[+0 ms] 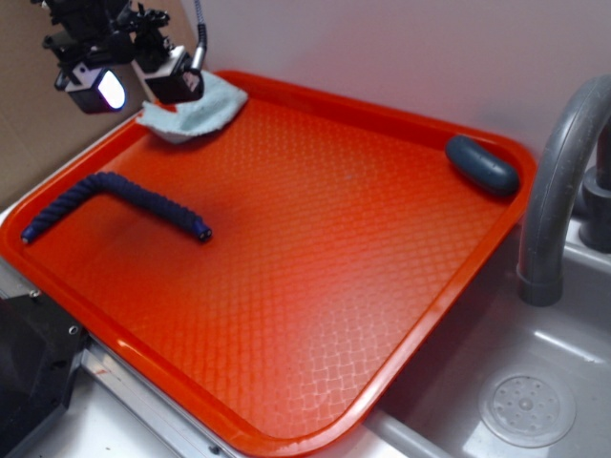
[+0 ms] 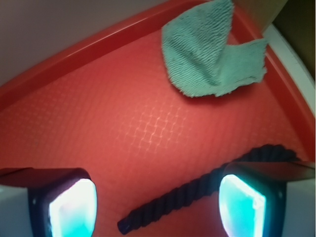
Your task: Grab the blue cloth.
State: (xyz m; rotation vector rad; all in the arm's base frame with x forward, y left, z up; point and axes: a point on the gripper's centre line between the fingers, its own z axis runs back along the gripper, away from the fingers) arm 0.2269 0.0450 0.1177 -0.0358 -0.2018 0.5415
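Observation:
The blue cloth (image 1: 196,116) (image 2: 210,52) is a pale, fuzzy rag lying crumpled in the tray's far left corner, partly over the rim. My gripper (image 1: 138,84) (image 2: 158,210) hangs in the air just left of and above the cloth, open, with nothing between its two glowing pads (image 2: 74,207). In the wrist view the cloth lies well ahead of the jaws, at the top right.
The orange tray (image 1: 315,248) rests beside a sink. A dark navy twisted rope (image 1: 115,200) (image 2: 197,190) lies on the tray's left side, below my jaws. A dark grey-blue oval bar (image 1: 482,164) sits at the far right corner. A grey faucet (image 1: 558,181) rises at the right.

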